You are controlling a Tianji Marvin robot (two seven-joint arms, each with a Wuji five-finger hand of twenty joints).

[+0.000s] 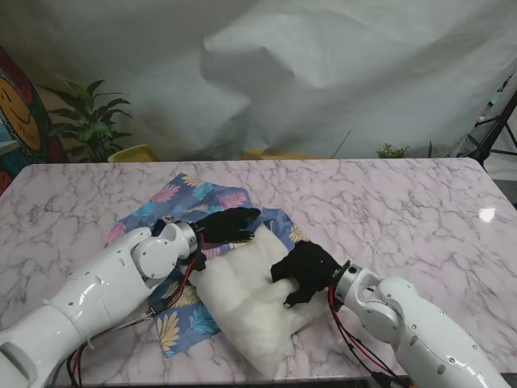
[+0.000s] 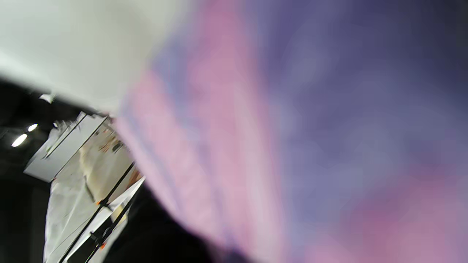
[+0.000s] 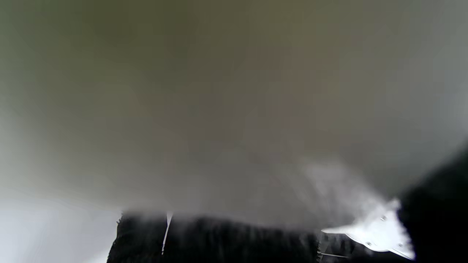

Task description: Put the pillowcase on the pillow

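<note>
The blue pillowcase (image 1: 187, 199) with pink and yellow leaves lies crumpled left of the table's middle. The white pillow (image 1: 242, 301) rests partly on it, its far end at the pillowcase's edge. My black-gloved left hand (image 1: 227, 224) lies across that edge at the pillow's far end and is mostly open. In the left wrist view, blurred pink and purple pillowcase fabric (image 2: 292, 138) fills most of the picture. My right hand (image 1: 305, 272) is curled on the pillow's right side, gripping it. The right wrist view is filled with blurred white pillow (image 3: 219, 109).
The marble table (image 1: 404, 210) stretches away to the right and far side. A white backdrop cloth (image 1: 323, 73) hangs behind it, with a green plant (image 1: 90, 120) at the far left and a tripod leg (image 1: 494, 129) at the far right.
</note>
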